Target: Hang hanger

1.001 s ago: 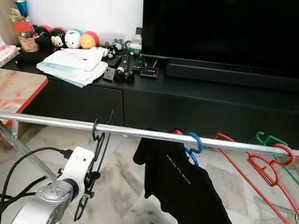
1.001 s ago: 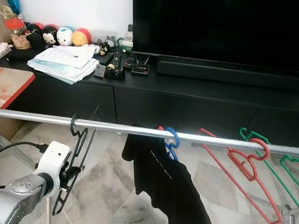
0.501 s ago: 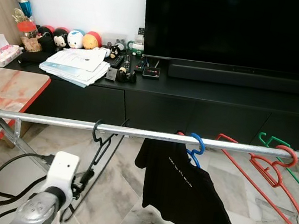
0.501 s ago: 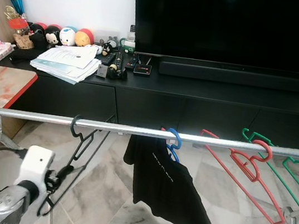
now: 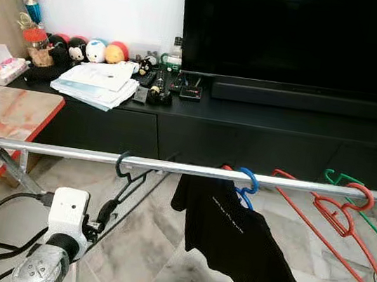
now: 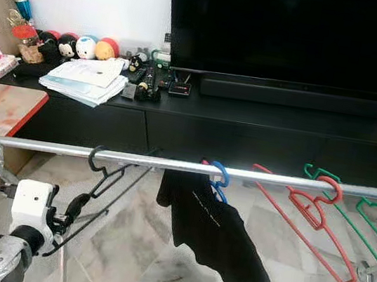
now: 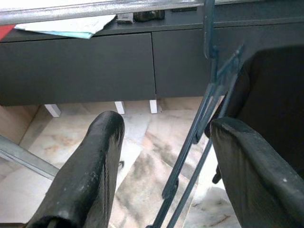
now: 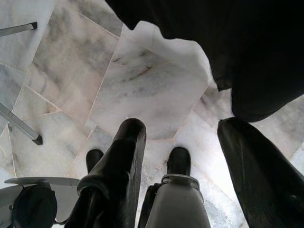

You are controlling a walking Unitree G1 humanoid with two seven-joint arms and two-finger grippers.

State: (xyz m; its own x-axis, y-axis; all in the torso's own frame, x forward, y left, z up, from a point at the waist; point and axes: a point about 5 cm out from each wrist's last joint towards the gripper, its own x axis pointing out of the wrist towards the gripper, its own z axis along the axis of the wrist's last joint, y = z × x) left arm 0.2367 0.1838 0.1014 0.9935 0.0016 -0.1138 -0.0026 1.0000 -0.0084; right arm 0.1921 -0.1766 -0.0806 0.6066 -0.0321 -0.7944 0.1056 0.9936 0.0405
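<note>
Marble floor (image 5: 151,249) lying under silver metal rail (image 5: 66,152). Thin black wire hanger (image 5: 125,181) is hanging hooked on rail, tilted; left hand (image 7: 164,156) gaping wide beside it, not gripping.

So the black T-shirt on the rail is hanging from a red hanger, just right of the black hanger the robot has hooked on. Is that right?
Not quite. The black T-shirt hangs from a blue hanger, not a red one; the left eye view shows its blue hook over the rail. It does hang just right of the black hanger.
</note>
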